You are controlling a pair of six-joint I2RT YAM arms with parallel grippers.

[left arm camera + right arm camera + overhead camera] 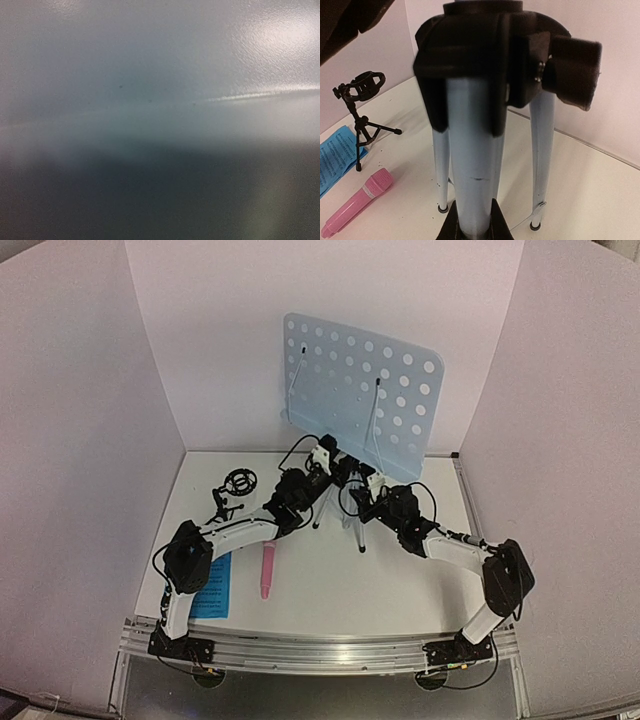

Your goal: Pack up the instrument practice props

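Silver tripod leg fills the middle of the right wrist view, almost against the lens. The right jaws are drawn in narrow on it, with the dark fingertips pressed to its two sides at the lower edge. Higher up, the legs meet in a black hub, and a black clamp knob sticks out to the right. The feet of the other legs stand on the white worktop.

This tripod carries the pale-blue perforated music stand, which stands upright at the back of the worktop, close to the rear wall. The left arm and the right arm both reach in beneath its perforated desk, one from each side.

The left wrist view shows only a blurred grey-blue surface very near the lens and no fingers. In the top view that arm's tip is too small to read, so I cannot tell how the left jaws stand.

To the left of the tripod, the small black tripod mic stand is upright, its ring mount at the top. The pink stick microphone lies flat on the worktop nearer the arm bases, apart from the mic stand. The blue sheet-music pages lie flat near the left arm's base, partly covered by the arm.
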